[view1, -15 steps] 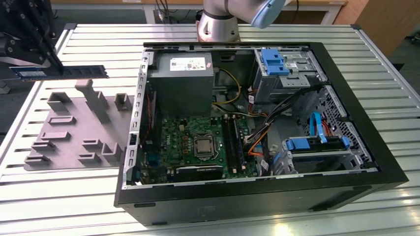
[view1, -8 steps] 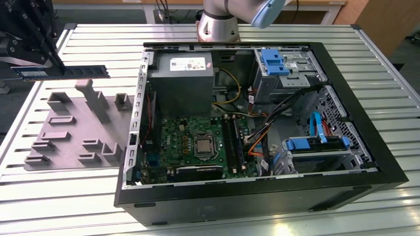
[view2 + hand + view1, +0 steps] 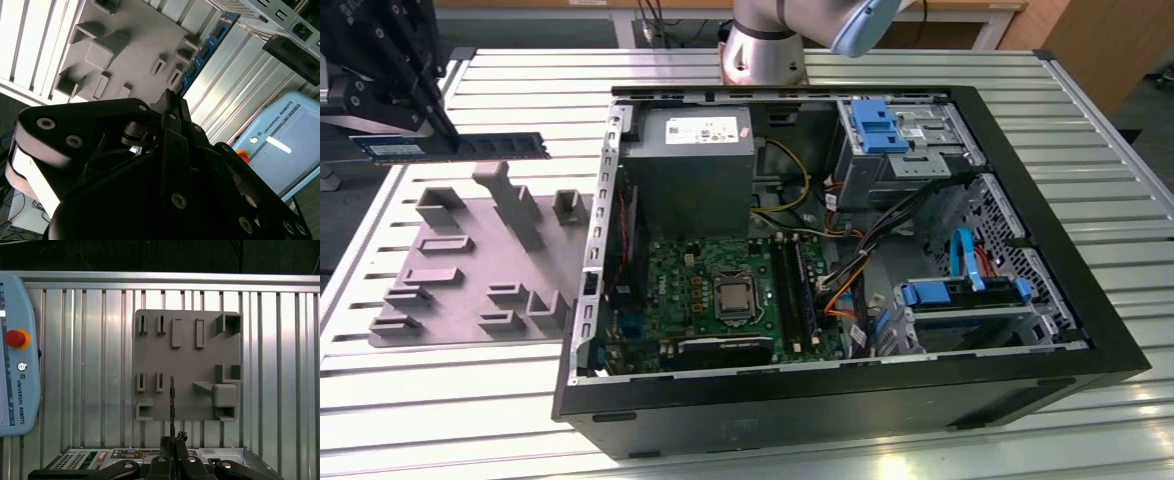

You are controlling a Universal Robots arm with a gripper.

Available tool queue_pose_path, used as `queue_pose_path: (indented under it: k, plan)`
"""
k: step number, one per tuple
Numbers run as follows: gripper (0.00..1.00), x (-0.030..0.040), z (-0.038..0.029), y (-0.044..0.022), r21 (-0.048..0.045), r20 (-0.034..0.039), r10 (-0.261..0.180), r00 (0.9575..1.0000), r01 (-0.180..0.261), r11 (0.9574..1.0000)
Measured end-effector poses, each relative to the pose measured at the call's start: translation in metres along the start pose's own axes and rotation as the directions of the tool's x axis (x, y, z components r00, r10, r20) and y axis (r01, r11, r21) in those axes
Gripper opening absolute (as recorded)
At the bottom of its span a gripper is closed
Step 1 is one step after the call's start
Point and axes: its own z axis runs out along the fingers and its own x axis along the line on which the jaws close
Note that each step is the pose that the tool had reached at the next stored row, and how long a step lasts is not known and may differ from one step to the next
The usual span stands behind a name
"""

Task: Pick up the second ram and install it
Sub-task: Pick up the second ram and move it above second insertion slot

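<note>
Second ram (image 3: 454, 147) — dark stick, level, aloft.

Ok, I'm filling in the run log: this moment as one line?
gripper: shut on second ram | second ram: held above grey fixture plate | computer case: open, on exterior view's right | install: not done

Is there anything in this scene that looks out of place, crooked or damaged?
Nothing stands out. The claw is shut on the memory stick, which hangs level above the grey holder plate, beside the open computer case. I see no damage and no spill.
</note>
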Motion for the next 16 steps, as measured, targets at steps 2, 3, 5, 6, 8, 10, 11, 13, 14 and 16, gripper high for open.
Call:
queue_pose_path:
  k: [2, 3, 5, 6, 8, 10, 11, 13, 14, 16]
  plan:
    - [0.14, 0.0000, 0.0000, -0.0027, 0.0000, 0.0000, 0.000, 1.0000, 0.000, 1.0000]
    - [0.14, 0.0000, 0.0000, -0.0029, 0.0000, 0.0000, 0.000, 1.0000, 0.000, 1.0000]
    - [0.14, 0.0000, -0.0001, -0.0034, 0.0000, 0.0000, 0.000, 1.0000, 0.000, 1.0000]
    - [0.14, -0.0001, -0.0001, -0.0037, -0.0001, -0.0001, 0.000, 1.0000, 0.000, 1.0000]
    - [0.14, -0.0001, 0.0000, -0.0044, 0.0001, 0.0001, 0.000, 1.0000, 0.000, 1.0000]
    - [0.14, -0.0001, -0.0001, -0.0053, 0.0000, 0.0000, 0.000, 1.0000, 0.000, 1.0000]
    - [0.14, -0.0001, -0.0001, -0.0057, 0.0000, 0.0000, 0.000, 1.0000, 0.000, 1.0000]
    - [0.14, -0.0001, -0.0001, -0.0064, 0.0000, 0.0000, 0.000, 1.0000, 0.000, 1.0000]
    - [0.14, -0.0001, -0.0001, -0.0067, 0.0000, 0.0000, 0.000, 1.0000, 0.000, 1.0000]
    - [0.14, -0.0001, -0.0001, -0.0072, 0.0000, 0.0000, 0.000, 1.0000, 0.000, 1.0000]
